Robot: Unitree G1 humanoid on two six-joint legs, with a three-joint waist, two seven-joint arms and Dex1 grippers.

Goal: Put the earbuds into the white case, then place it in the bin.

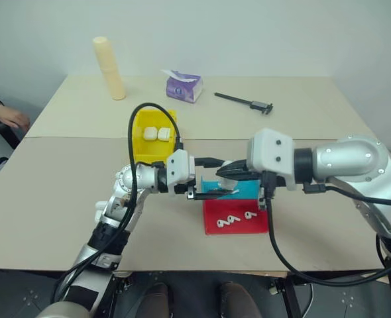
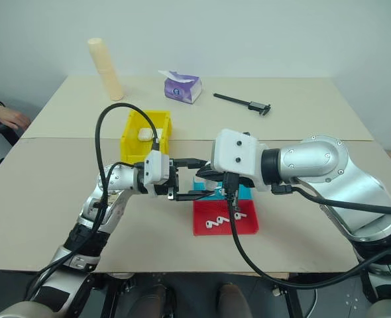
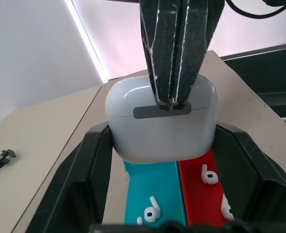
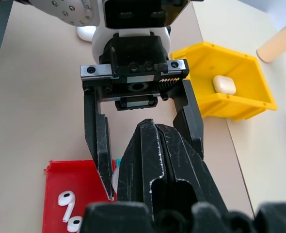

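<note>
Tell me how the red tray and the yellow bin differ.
The red tray is shallow with a low rim; the yellow bin has tall walls. The red tray holds small stemmed earbuds; the yellow bin holds white cases. The red tray lies nearer the robot, beside the teal tray; the yellow bin sits farther back. Both are rectangular, brightly coloured containers on the table.

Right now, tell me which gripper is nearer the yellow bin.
Left. The left gripper sits in front and to the right of the yellow bin, holding a white case; the right gripper is farther to its right.
</note>
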